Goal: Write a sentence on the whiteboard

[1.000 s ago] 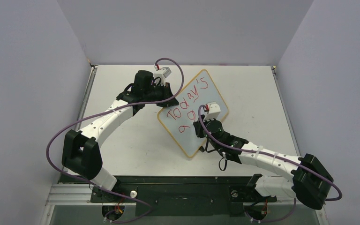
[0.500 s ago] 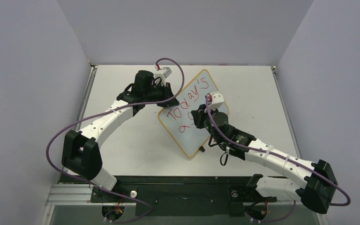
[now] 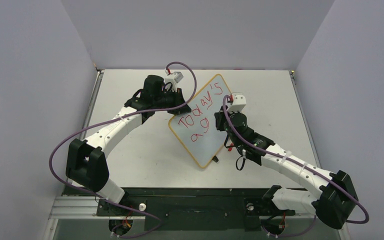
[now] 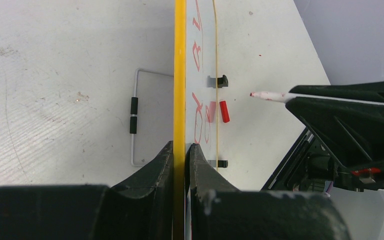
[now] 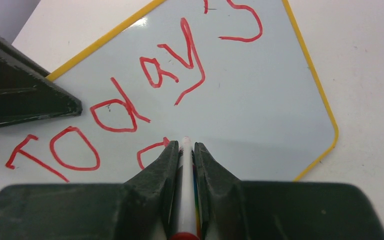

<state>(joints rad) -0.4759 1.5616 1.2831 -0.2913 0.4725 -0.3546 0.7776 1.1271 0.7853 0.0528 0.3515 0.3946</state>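
My L gripper [image 4: 180, 146] pinches whiteboard [image 3: 208, 145] by its frame: stiff, light, prob. slippery; R gripper [image 5: 185, 145] clamps marker [image 5: 185, 172].

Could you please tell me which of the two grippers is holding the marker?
The right gripper: its jaws are shut on the white marker, whereas the left gripper clamps the yellow edge of the whiteboard.

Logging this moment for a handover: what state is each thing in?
Whiteboard: one edge clamped.
Sentence: unfinished, reads "Today's a g".
Marker: uncapped, tip off the board.
Left fingers: shut on whiteboard.
Right fingers: shut on marker.
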